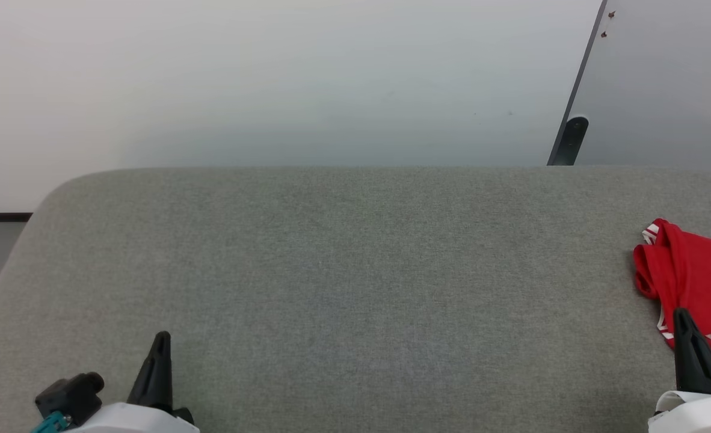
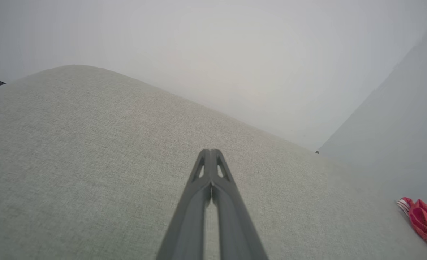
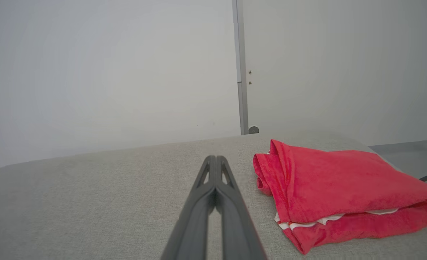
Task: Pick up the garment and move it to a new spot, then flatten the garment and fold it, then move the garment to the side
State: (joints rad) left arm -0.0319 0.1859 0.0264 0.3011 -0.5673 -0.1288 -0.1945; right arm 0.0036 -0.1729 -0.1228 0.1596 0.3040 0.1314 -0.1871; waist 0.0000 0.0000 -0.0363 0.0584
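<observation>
Left pincer [image 1: 162, 341]: lower left of the head view. Its fingers are pressed together into one dark point with nothing between them. It points away from the robot over bare upholstery, at a shallow angle to the bench top.
Left wrist: pale cuff [image 1: 133, 420] at the bottom edge, with a small black module [image 1: 70, 391] and a teal lead beside it.
Right pincer [image 1: 683, 317]: lower right of the head view, fingers together and empty, pointing away from the robot. In the right wrist view it sits just beside the garment's left fold, with grey fabric showing between them.
Garment [image 1: 695, 273]: bright red and folded into a thick bundle, with white and striped edges showing at the folds. It lies at the far right of the bench, partly cut off by the head view's right edge.
Bench [image 1: 355, 270]: grey woven upholstery with a rounded far-left corner.
Backdrop: pale wall [image 1: 271, 78]. A grey panel [image 1: 662, 78] with a dark edge stands behind the bench at right.
</observation>
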